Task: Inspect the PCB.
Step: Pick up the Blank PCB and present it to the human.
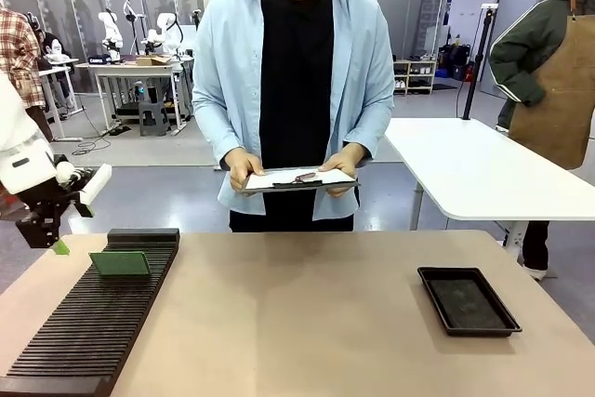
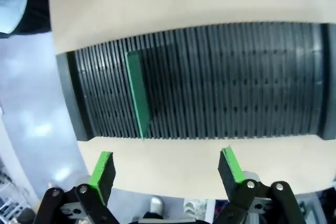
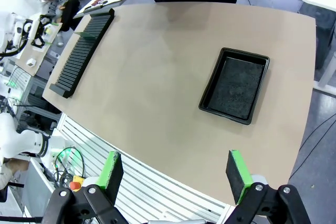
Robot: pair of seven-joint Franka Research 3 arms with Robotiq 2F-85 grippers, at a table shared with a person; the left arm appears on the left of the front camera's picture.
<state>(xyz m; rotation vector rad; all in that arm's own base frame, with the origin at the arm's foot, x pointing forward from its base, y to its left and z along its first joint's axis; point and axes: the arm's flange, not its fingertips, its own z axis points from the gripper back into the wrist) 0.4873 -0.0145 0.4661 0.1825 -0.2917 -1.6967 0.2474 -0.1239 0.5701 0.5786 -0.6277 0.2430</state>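
Note:
The green PCB (image 1: 120, 263) stands on edge in a slot near the far end of the long black slotted rack (image 1: 93, 323). In the left wrist view the PCB (image 2: 138, 94) shows as a thin green strip upright in the rack (image 2: 220, 82). My left gripper (image 1: 48, 234) hangs open left of the rack's far end, over the table's left side, nothing between its green pads (image 2: 102, 169). My right gripper (image 3: 176, 174) is open high over the table's near edge, empty. The PCB (image 3: 84, 35) appears small in the rack (image 3: 81, 53) there.
A shallow black tray (image 1: 468, 300) lies empty at the right of the table (image 1: 307, 323). A person in a light blue shirt stands at the far side holding a white clipboard (image 1: 297, 179) with a pen on it. Another person stands by a white table at far right.

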